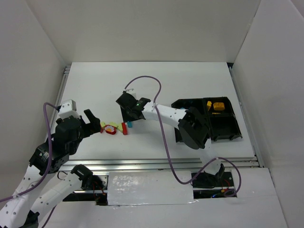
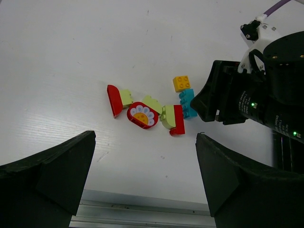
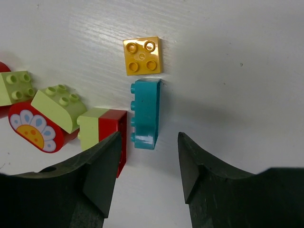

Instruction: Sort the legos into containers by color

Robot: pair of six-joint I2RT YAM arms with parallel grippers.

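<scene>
Left wrist view first: your left gripper (image 2: 145,156) hangs wide open and empty, short of the pile. Moving right, green bricks (image 3: 57,107), a red flower-printed piece (image 2: 142,115) and a red-and-green brick (image 3: 102,126) lie clustered, all glossy moulded plastic. Next, the cyan brick (image 3: 145,114) lies on its side on the white table (image 1: 190,80), studs facing left, with a yellow brick (image 3: 142,55) just beyond its far end. Your right gripper (image 3: 148,154) has its jaws part-way apart, straddling the brick's near end and touching nothing. I'd judge the brick light, rigid and slick on its flat faces. Pinch across studs and base, and mind the red-and-green neighbour just beside one finger. Far right, the black tray (image 1: 227,127) already holds a second yellow brick (image 1: 218,105).
</scene>
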